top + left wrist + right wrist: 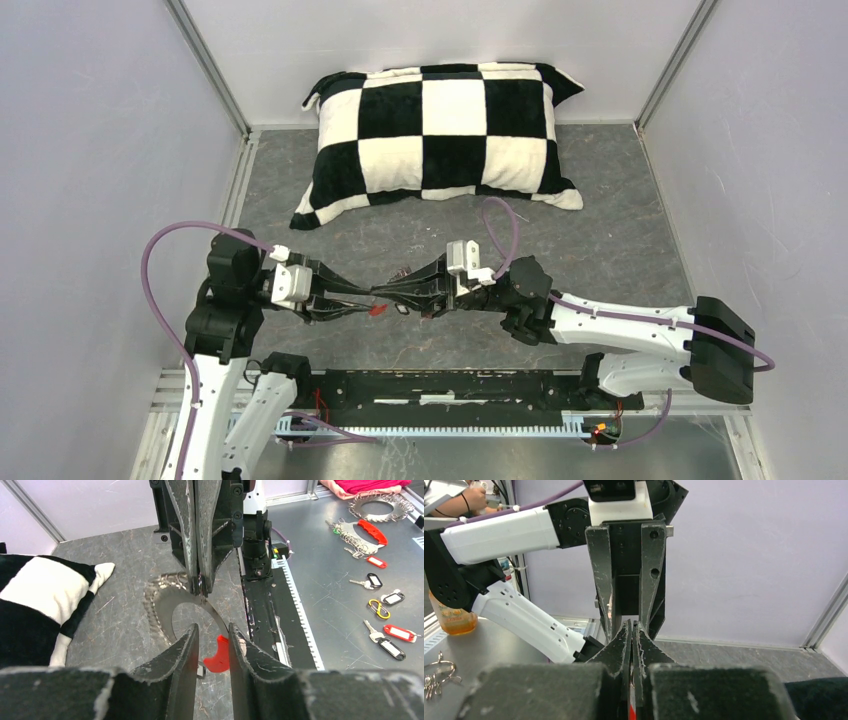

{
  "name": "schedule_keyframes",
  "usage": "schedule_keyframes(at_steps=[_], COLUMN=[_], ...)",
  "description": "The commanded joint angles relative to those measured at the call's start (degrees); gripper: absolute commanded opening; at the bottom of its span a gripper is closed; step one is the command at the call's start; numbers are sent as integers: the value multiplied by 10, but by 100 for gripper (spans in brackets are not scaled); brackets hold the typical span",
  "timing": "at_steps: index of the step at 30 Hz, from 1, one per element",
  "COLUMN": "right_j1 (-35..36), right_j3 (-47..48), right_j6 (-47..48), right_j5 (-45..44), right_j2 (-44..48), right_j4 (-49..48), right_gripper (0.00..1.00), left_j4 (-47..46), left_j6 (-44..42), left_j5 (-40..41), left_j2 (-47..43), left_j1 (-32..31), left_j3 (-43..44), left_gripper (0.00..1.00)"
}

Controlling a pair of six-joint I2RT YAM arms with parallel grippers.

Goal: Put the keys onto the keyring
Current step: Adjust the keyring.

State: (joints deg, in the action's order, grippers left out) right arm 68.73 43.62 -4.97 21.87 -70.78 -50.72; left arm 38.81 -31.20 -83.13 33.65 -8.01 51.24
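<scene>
The keyring [165,607] is a flat silvery loop, coil-like along its left side, with a short red section [218,656]. It hangs above the grey table between both grippers. My right gripper [201,592] reaches in from the right side and is shut on the silvery band; in its own view a thin silver and red strip [631,682] sits between the closed fingers [624,645]. My left gripper [212,627] is open, its fingertips astride the red section. A tiny black-and-white piece [200,670], perhaps one of the keys, shows beside the red section. In the top view the two grippers meet tip to tip by the red section [378,310].
A black-and-white chequered pillow [440,135] lies at the back of the table. A black rail [450,385] runs between the arm bases. On the metal bench [325,595] beyond lie several tagged spare keys [387,640], loose rings and a red-handled ring [372,530].
</scene>
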Motion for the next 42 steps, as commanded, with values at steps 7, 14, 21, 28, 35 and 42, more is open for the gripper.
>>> schedule_keyframes(at_steps=[7,14,21,28,35,42], right_j1=[1,0,-2,-7,-8,-7], right_j3=[7,4,1,-1,1,15], right_j6=[-38,-40,-49,-74,-71,-79], right_j5=[17,27,42,60,43,47], right_j2=[-16,-19,-13,-15,-19,-39], right_j4=[-100,-95,-97,-128,-133,-144], right_gripper=[0,0,0,0,0,0], left_j4=[-17,-70,-91,-62,-61,-60], left_j6=[29,108,155,114,123,127], left_j5=[-19,-2,18,47,9,-8], left_j2=[11,12,14,20,23,29], left_j1=[0,0,0,0,0,0], left_j3=[29,37,56,65,63,59], left_gripper=[33,34,37,35,32,32])
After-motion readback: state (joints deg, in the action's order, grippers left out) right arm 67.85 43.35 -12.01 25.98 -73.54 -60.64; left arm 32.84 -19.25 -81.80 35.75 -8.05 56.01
